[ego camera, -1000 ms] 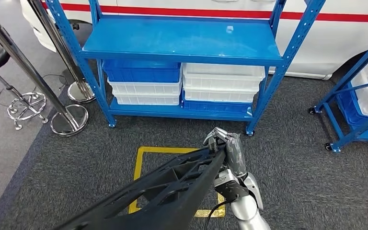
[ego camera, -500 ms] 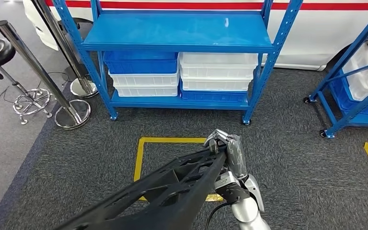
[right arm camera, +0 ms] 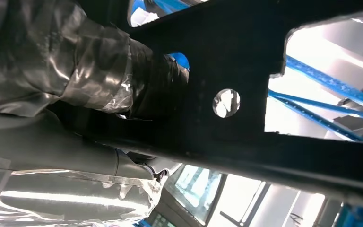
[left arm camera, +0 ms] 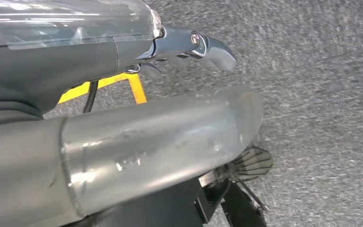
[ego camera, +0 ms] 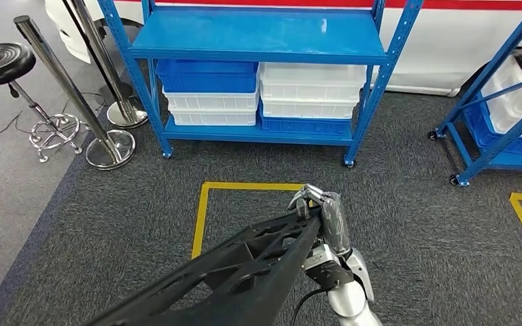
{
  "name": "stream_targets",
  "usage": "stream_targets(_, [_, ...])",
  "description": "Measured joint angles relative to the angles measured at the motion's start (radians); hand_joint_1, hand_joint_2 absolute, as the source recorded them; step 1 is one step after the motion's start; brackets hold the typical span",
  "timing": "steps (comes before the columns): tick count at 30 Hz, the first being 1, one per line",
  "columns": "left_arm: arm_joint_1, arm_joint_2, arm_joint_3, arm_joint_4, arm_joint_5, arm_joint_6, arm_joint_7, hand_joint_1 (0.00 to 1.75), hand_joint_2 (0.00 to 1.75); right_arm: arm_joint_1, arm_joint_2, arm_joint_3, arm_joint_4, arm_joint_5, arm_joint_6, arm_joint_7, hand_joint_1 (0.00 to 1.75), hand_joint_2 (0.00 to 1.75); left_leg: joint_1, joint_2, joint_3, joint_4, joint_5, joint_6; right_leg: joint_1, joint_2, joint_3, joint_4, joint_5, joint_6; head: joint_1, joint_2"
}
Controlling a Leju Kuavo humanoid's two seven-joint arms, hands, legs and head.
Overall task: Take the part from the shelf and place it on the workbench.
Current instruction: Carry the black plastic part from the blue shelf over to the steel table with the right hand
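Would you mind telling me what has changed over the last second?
The camera has moved: the blue shelf and yellow floor marking sit further up the head view, so the robot appears to be backing away. The right hand still grips the black part in the same pose.

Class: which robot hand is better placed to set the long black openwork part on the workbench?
Right: the right robot hand grips the long black openwork part. The left robot hand holds nothing.
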State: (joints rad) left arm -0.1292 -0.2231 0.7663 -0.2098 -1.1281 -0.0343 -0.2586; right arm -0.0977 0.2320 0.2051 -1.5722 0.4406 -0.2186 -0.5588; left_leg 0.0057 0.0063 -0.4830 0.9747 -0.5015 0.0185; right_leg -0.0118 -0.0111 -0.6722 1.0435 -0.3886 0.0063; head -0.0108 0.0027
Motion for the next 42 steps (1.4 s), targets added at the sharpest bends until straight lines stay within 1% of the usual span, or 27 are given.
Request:
stream_targets(1, [0.0, 0.0, 0.0, 0.0, 0.0, 0.0, 0.0, 0.0, 0.0, 0.0, 0.0, 0.0, 0.0, 0.0, 0.0, 0.0, 1.75, 0.0, 0.002, 0.002, -0.009, -0.003, 0.013, 0.008, 0.0, 0.003, -0.013, 0.031, -0.036, 0.003, 0.0, 0.0])
stream_targets(3, [0.0, 0.0, 0.0, 0.0, -0.001, -0.001, 0.0, 0.0, 0.0, 0.001, -0.001, 0.0, 0.0, 0.0, -0.001, 0.0, 1.75, 0.0, 0.001, 0.005, -0.034, -0.003, 0.035, 0.017, -0.002, 0.006, -0.05, 0.15, -0.135, 0.006, 0.0, 0.0])
stream_targets(4, [0.001, 0.0, 0.0, 0.0, -0.001, -0.001, 0.0, 0.0, 0.0, 0.002, -0.001, 0.0, 0.0, 0.0, -0.001, 0.0, 1.75, 0.0, 0.0, 0.005, -0.049, -0.001, 0.045, 0.017, -0.002, 0.006, -0.064, 0.214, -0.169, 0.008, 0.0, 0.0])
stream_targets(5, [0.001, 0.0, 0.0, 0.0, -0.001, -0.002, 0.0, 0.0, 0.0, 0.002, -0.001, 0.0, 0.0, 0.0, -0.002, 0.0, 1.75, 0.0, -0.001, 0.005, -0.063, 0.003, 0.054, 0.016, -0.002, 0.007, -0.067, 0.256, -0.179, 0.009, 0.0, 0.0])
stream_targets(6, [0.002, 0.0, 0.001, 0.0, -0.002, -0.003, 0.0, 0.0, 0.0, 0.003, -0.002, 0.0, 0.0, 0.0, -0.002, 0.0, 1.75, 0.0, -0.001, 0.005, -0.077, 0.007, 0.06, 0.014, -0.002, 0.006, -0.053, 0.265, -0.169, 0.01, 0.0, 0.0])
stream_targets(7, [0.002, 0.0, 0.001, 0.0, -0.002, -0.003, -0.001, 0.0, 0.0, 0.003, -0.002, 0.0, 0.0, 0.0, -0.002, 0.0, 1.75, 0.0, -0.001, 0.005, -0.089, 0.013, 0.066, 0.012, -0.002, 0.006, -0.021, 0.236, -0.147, 0.008, 0.0, 0.0])
stream_targets(8, [0.002, 0.0, 0.001, 0.0, -0.003, -0.003, -0.001, 0.0, 0.0, 0.003, -0.002, 0.0, 0.0, 0.0, -0.002, 0.0, 1.75, 0.0, -0.001, 0.005, -0.101, 0.02, 0.069, 0.009, -0.002, 0.006, 0.028, 0.176, -0.125, 0.006, 0.0, 0.0])
stream_targets(9, [0.002, 0.0, 0.001, 0.0, -0.003, -0.003, -0.002, 0.0, 0.0, 0.002, -0.002, 0.0, 0.0, 0.0, -0.002, 0.0, 1.75, 0.0, -0.003, 0.004, -0.111, 0.027, 0.072, 0.005, -0.001, 0.007, 0.079, 0.106, -0.118, 0.002, 0.0, 0.0])
stream_targets(11, [0.001, 0.0, 0.0, 0.0, -0.005, -0.003, -0.004, 0.0, 0.0, 0.001, -0.001, 0.0, 0.0, 0.0, -0.003, 0.0, 1.75, 0.0, -0.005, 0.004, -0.124, 0.039, 0.078, -0.004, 0.003, 0.007, 0.139, 0.01, -0.125, -0.007, 0.0, 0.0])
stream_targets(14, [0.001, 0.0, 0.0, 0.0, -0.006, -0.003, -0.007, 0.0, 0.0, 0.001, -0.001, 0.0, -0.001, 0.0, -0.004, 0.0, 1.75, 0.0, -0.004, 0.004, -0.131, 0.044, 0.087, -0.024, 0.005, 0.007, 0.136, -0.009, -0.124, -0.024, 0.0, 0.0])
stream_targets(15, [0.001, 0.0, 0.0, 0.0, -0.006, -0.003, -0.008, 0.0, 0.0, 0.001, -0.001, 0.0, -0.001, 0.0, -0.004, 0.0, 1.75, 0.0, -0.003, 0.003, -0.137, 0.056, 0.075, -0.031, 0.003, 0.006, 0.132, -0.011, -0.117, -0.033, 0.0, 0.0])
stream_targets(17, [0.002, 0.0, 0.0, 0.0, -0.006, -0.003, -0.009, 0.0, 0.0, 0.002, 0.0, 0.0, 0.0, 0.0, -0.004, 0.0, 1.75, 0.0, 0.001, 0.002, -0.171, 0.138, 0.011, -0.044, 0.001, 0.004, 0.122, -0.014, -0.104, -0.046, 0.0, 0.0])
stream_targets(19, [0.003, 0.0, 0.0, 0.0, -0.006, -0.003, -0.009, 0.0, 0.0, 0.003, 0.0, 0.0, 0.0, 0.0, -0.004, 0.0, 1.75, 0.0, 0.004, 0.002, -0.218, 0.268, -0.063, -0.052, 0.003, 0.004, 0.106, -0.013, -0.093, -0.05, 0.0, 0.0])
stream_targets(20, [0.003, 0.0, 0.0, 0.0, -0.006, -0.003, -0.009, 0.0, 0.0, 0.004, 0.0, 0.0, 0.0, 0.0, -0.004, 0.0, 1.75, 0.0, 0.005, 0.002, -0.229, 0.311, -0.079, -0.054, 0.004, 0.004, 0.098, -0.011, -0.088, -0.05, 0.0, 0.0])
stream_targets(21, [0.004, 0.0, 0.0, 0.0, -0.006, -0.003, -0.009, 0.0, 0.0, 0.004, 0.0, 0.0, 0.0, 0.0, -0.004, 0.0, 1.75, 0.0, 0.005, 0.002, -0.223, 0.319, -0.075, -0.053, 0.005, 0.004, 0.092, -0.01, -0.084, -0.049, 0.0, 0.0])
stream_targets(22, [0.004, 0.0, 0.0, 0.0, -0.006, -0.003, -0.009, 0.0, 0.0, 0.005, 0.0, 0.0, 0.0, 0.0, -0.004, 0.0, 1.75, 0.0, 0.005, 0.001, -0.197, 0.286, -0.054, -0.05, 0.006, 0.004, 0.087, -0.009, -0.08, -0.048, 0.0, 0.0])
stream_targets(24, [0.003, 0.001, 0.0, 0.0, -0.006, -0.003, -0.009, 0.0, 0.0, 0.005, 0.0, 0.0, 0.0, 0.0, -0.004, 0.0, 1.75, 0.0, 0.001, 0.0, -0.106, 0.144, -0.003, -0.035, 0.009, 0.004, 0.083, -0.008, -0.076, -0.045, 0.0, 0.0])
stream_targets(26, [0.002, 0.003, 0.0, 0.0, -0.006, -0.002, -0.009, 0.0, 0.0, 0.005, 0.0, 0.0, 0.0, 0.0, -0.004, 0.0, 1.75, 0.0, -0.006, 0.0, -0.046, 0.042, 0.019, -0.02, 0.01, 0.004, 0.081, -0.009, -0.07, -0.038, 0.0, 0.0])
stream_targets(29, [0.003, 0.004, 0.0, 0.0, -0.006, -0.002, -0.009, 0.0, 0.0, 0.005, 0.0, 0.0, -0.001, 0.0, -0.004, 0.0, 1.75, 0.0, -0.01, 0.001, -0.038, 0.012, 0.028, -0.005, 0.007, 0.002, 0.078, -0.011, -0.061, -0.02, 0.0, 0.0])
stream_targets(31, [0.002, 0.003, 0.0, 0.0, -0.006, -0.002, -0.009, 0.0, 0.0, 0.004, 0.0, 0.0, -0.003, 0.0, -0.004, 0.0, 1.75, 0.0, -0.003, 0.003, -0.038, -0.006, 0.043, 0.007, 0.007, 0.005, 0.066, 0.014, -0.083, -0.009, 0.0, 0.0])
stream_targets(32, [0.002, 0.003, 0.0, 0.0, -0.006, -0.002, -0.01, 0.0, 0.0, 0.004, 0.0, 0.0, -0.003, 0.0, -0.005, 0.0, 1.75, 0.0, 0.0, 0.004, -0.039, -0.012, 0.049, 0.011, 0.006, 0.006, 0.047, 0.056, -0.112, -0.005, 0.0, 0.0])
stream_targets(34, [0.003, 0.003, 0.001, 0.0, -0.006, -0.004, -0.012, 0.0, 0.0, 0.007, -0.001, 0.0, -0.003, 0.0, -0.005, 0.0, 1.75, 0.0, 0.0, 0.005, -0.048, -0.011, 0.055, 0.014, 0.001, 0.009, -0.01, 0.184, -0.181, 0.005, 0.0, 0.0])
stream_targets(35, [0.004, 0.003, 0.001, 0.0, -0.005, -0.005, -0.013, 0.0, 0.0, 0.009, -0.002, -0.001, -0.003, 0.0, -0.005, 0.0, 1.75, 0.0, 0.0, 0.005, -0.053, -0.008, 0.056, 0.014, -0.002, 0.009, -0.032, 0.236, -0.199, 0.01, 0.0, 0.0])
stream_targets(36, [0.005, 0.003, 0.001, 0.0, -0.005, -0.007, -0.014, 0.0, 0.0, 0.011, -0.002, -0.001, -0.003, 0.0, -0.005, 0.0, 1.75, 0.0, 0.0, 0.005, -0.057, -0.005, 0.057, 0.013, -0.005, 0.009, -0.041, 0.26, -0.2, 0.014, 0.0, 0.0])
stream_targets(37, [0.006, 0.002, 0.001, 0.0, -0.005, -0.008, -0.014, 0.0, 0.0, 0.011, -0.002, -0.001, -0.003, 0.0, -0.005, 0.0, 1.75, 0.0, 0.002, 0.005, -0.06, 0.001, 0.056, 0.011, -0.008, 0.008, -0.027, 0.24, -0.179, 0.017, 0.0, 0.0])
stream_targets(40, [0.005, 0.0, 0.001, 0.0, -0.004, -0.01, -0.016, 0.0, 0.0, 0.01, -0.002, -0.001, -0.003, 0.0, -0.005, 0.0, 1.75, 0.0, 0.005, 0.003, -0.073, 0.029, 0.046, -0.004, -0.015, 0.008, 0.069, 0.061, -0.101, 0.019, 0.0, 0.0])
stream_targets(42, [0.004, 0.0, 0.001, 0.0, -0.005, -0.011, -0.018, 0.0, 0.0, 0.011, -0.002, -0.001, -0.003, 0.0, -0.005, 0.0, 1.75, 0.0, 0.002, 0.002, -0.084, 0.043, 0.042, -0.016, -0.011, 0.01, 0.086, 0.017, -0.099, 0.008, 0.0, 0.0])
